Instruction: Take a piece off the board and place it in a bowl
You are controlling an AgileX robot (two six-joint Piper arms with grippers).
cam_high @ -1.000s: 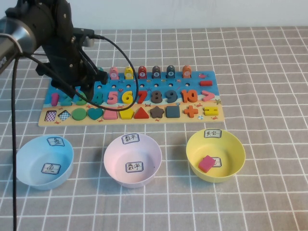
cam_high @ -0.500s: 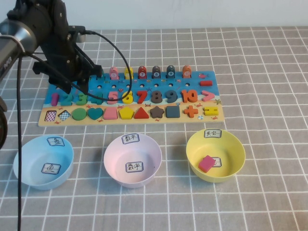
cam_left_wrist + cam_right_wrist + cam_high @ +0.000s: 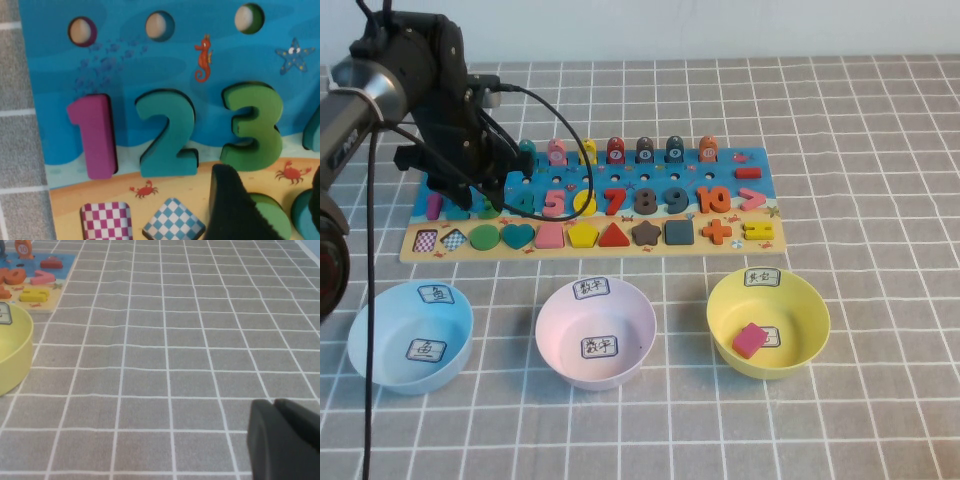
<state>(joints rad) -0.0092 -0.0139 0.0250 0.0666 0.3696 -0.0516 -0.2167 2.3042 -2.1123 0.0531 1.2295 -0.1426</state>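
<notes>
Now the left pincer (image 3: 480, 195), fingers apart, hovers over the green numeral 3 (image 3: 252, 127) awaiting descent; the right pincer (image 3: 285, 440), shut and empty, sits parked.

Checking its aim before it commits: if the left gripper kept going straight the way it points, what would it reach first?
Probably the green numeral 3 on the board: the left gripper hangs over it, one finger just short. Depth is unclear. The right gripper is over bare table.

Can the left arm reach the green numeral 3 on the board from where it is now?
Probably yes. The left claw hangs just above the board next to the green 3, and nothing covers that piece. The right claw is far away, over bare cloth.
</notes>
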